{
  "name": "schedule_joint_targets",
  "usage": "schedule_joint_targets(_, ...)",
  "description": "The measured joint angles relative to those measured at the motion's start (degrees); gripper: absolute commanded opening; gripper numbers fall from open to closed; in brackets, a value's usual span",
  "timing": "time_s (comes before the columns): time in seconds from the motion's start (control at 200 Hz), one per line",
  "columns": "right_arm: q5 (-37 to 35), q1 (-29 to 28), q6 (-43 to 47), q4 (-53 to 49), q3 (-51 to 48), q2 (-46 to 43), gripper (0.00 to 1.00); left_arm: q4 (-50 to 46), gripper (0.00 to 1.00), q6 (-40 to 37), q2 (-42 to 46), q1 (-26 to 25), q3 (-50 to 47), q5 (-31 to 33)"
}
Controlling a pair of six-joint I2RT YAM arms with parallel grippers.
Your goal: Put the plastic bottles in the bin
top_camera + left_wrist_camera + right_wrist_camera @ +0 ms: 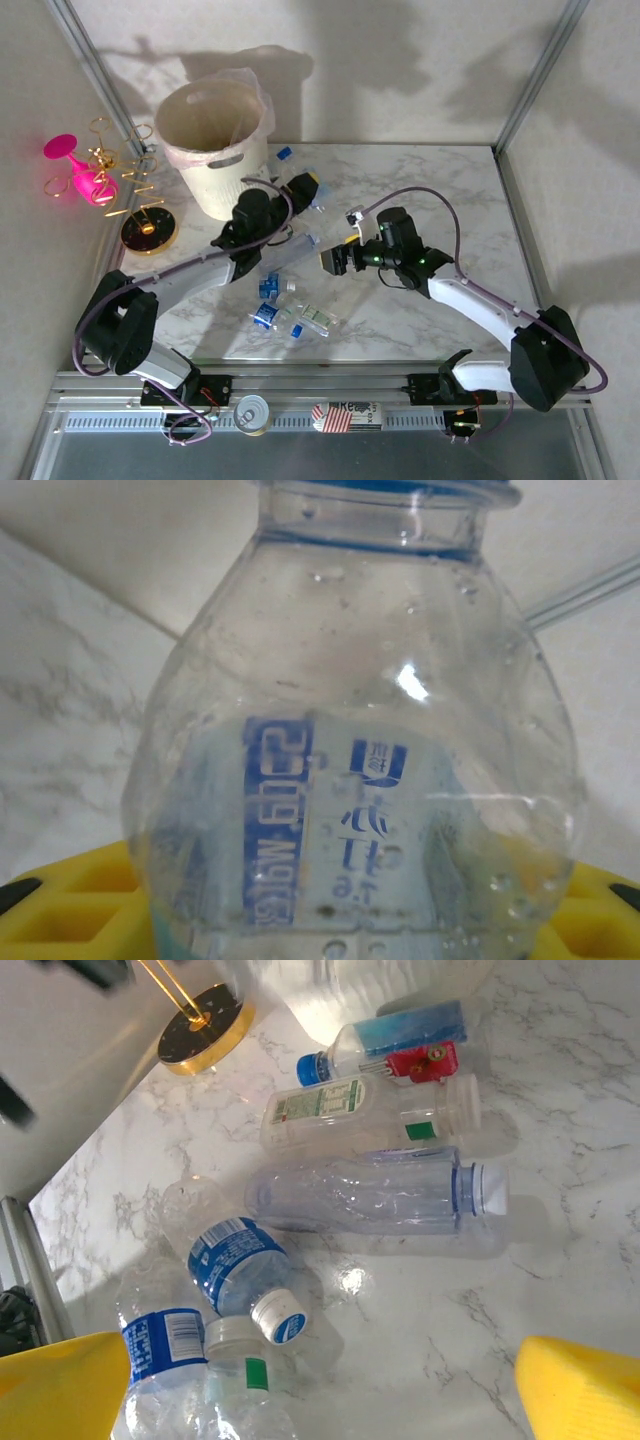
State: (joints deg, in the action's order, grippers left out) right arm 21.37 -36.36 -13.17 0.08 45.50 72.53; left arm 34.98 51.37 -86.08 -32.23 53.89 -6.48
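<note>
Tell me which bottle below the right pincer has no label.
The long clear bottle with the blue neck ring, lying mid-pile; those around it carry blue, green-and-white or red labels.

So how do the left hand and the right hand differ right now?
The left hand is closed around a clear blue-labelled bottle; the right hand is open, with nothing between its fingers. The left hand is up near the bin; the right hand hangs over mid-table, looking onto the loose bottles. Both have yellow fingers.
</note>
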Motion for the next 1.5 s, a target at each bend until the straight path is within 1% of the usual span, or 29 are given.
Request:
schedule_joint_targets(0.115,-2.4,0.0,-0.3,1.0,-1.1,-0.3,0.99,-2.9,0.43,-3.1,0.0,3.1,4.9,-0.2)
schedule_joint_targets(0.456,-10.8,0.0,-1.5,5.5,-2.3,-0.3,0.99,-16.4,0.45,-15.3,0.0,14.1,21.9,0.3)
schedule_joint_targets(0.596,-11.7,0.0,-1.7,6.3,-2.3,-0.2,0.99,-20.2,0.45,-18.4,-0.2,19.5,26.0,1.3)
schedule_joint_targets(0.736,-12.4,0.0,-1.7,6.4,-2.5,-0.1,0.99,-22.0,0.45,-20.1,-1.5,23.9,29.5,2.9)
schedule_joint_targets(0.846,-12.4,0.0,-2.3,6.3,-3.0,-0.1,0.99,-22.9,0.45,-20.6,-3.7,25.7,32.7,3.9)
schedule_joint_targets(1.042,-12.8,0.0,-2.8,6.1,-3.5,-0.3,0.99,-26.1,0.47,-21.4,-9.8,25.9,37.2,3.9)
schedule_joint_targets(1.112,-12.8,0.0,-2.8,6.1,-3.5,-0.7,0.99,-28.0,0.5,-21.5,-12.1,26.0,38.6,3.9)
schedule_joint_targets(1.147,-12.9,0.0,-2.8,6.1,-3.6,-1.0,0.99,-29.1,0.53,-21.6,-13.3,26.0,39.4,3.9)
schedule_joint_targets(1.177,-12.9,0.0,-2.8,6.1,-3.5,-1.1,0.99,-30.0,0.6,-21.6,-14.2,26.0,40.0,3.9)
schedule_joint_targets(1.227,-12.9,0.0,-2.8,6.1,-3.6,-1.3,0.99,-31.6,0.76,-21.9,-15.4,26.0,41.2,3.9)
schedule_joint_targets(1.267,-12.9,0.0,-2.9,6.1,-3.5,-1.4,0.99,-32.8,0.88,-22.3,-16.4,26.0,42.2,3.8)
schedule_joint_targets(1.307,-12.9,0.0,-3.0,6.1,-3.6,-1.4,0.99,-33.8,0.95,-22.4,-17.1,25.9,43.1,3.6)
schedule_joint_targets(1.352,-12.9,0.0,-3.0,6.1,-3.6,-1.5,0.99,-34.8,0.99,-22.1,-17.7,25.9,44.0,3.5)
schedule_joint_targets(1.502,-13.5,0.0,-3.2,6.0,-3.5,-1.9,0.99,-35.7,1.0,-22.3,-17.8,25.9,45.0,3.2)
